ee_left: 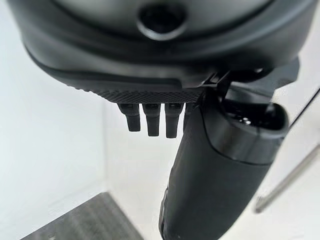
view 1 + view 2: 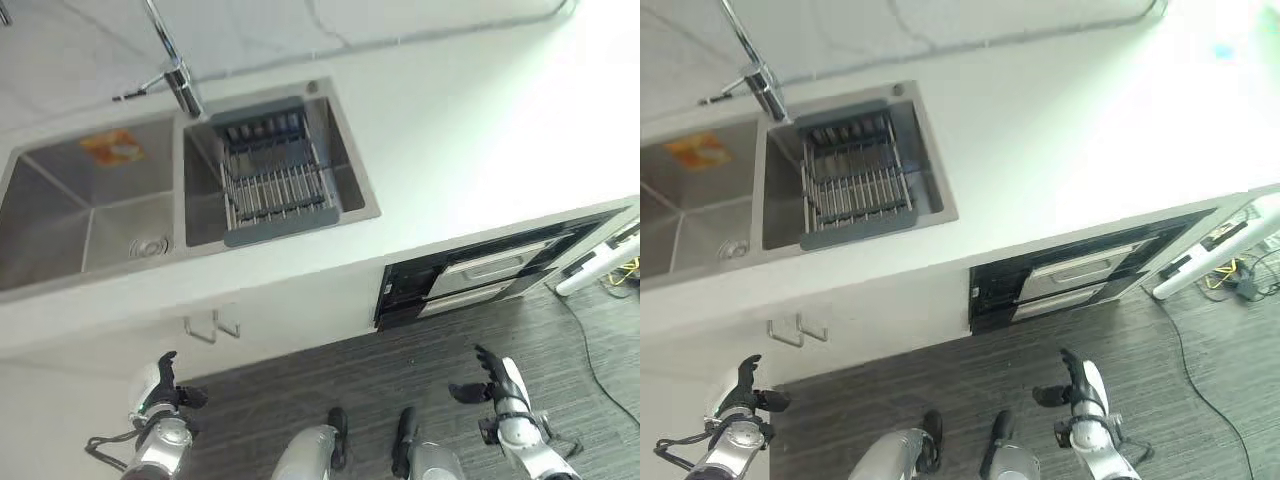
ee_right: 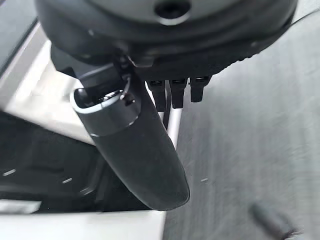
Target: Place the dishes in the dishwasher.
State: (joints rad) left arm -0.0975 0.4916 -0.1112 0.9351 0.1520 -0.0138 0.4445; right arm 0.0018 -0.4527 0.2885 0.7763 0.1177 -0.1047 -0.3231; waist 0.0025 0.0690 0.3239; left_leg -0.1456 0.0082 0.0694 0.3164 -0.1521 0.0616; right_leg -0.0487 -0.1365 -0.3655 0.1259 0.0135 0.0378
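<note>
We record a kitchen with a dark wood-grain floor (image 2: 400,370) and a long white counter (image 2: 470,150) across the scene.

Nearest, both hands hang low over the floor, in front of the cabinets. The left hand (image 2: 160,388) is at the near left, below a metal cabinet handle (image 2: 212,327). The right hand (image 2: 497,385) is at the near right, in front of the dishwasher. In each wrist view the fingers extend straight and the thumb stands apart, so both hands are spread and hold nothing. We judge them to be clear of the counter, which leaves the head camera a free view of the work area.

Further back on the right, the dishwasher (image 2: 490,275) sits under the counter with its dark front and silver handle. Its door looks slightly ajar; we cannot tell what is inside.

Beyond, on the left, is a double sink (image 2: 60,225) with a tap (image 2: 175,75) behind it. The right basin holds a grey drying rack (image 2: 275,180), positioned so that dishes drain into the basin. We see no plates or bowls in the rack; dark items at its far end are too small to identify. An orange patch (image 2: 112,147) shows on the left basin's far wall.

With the rack bare and the hands free, the scene fits either dishes already loaded or none yet fetched.
</note>
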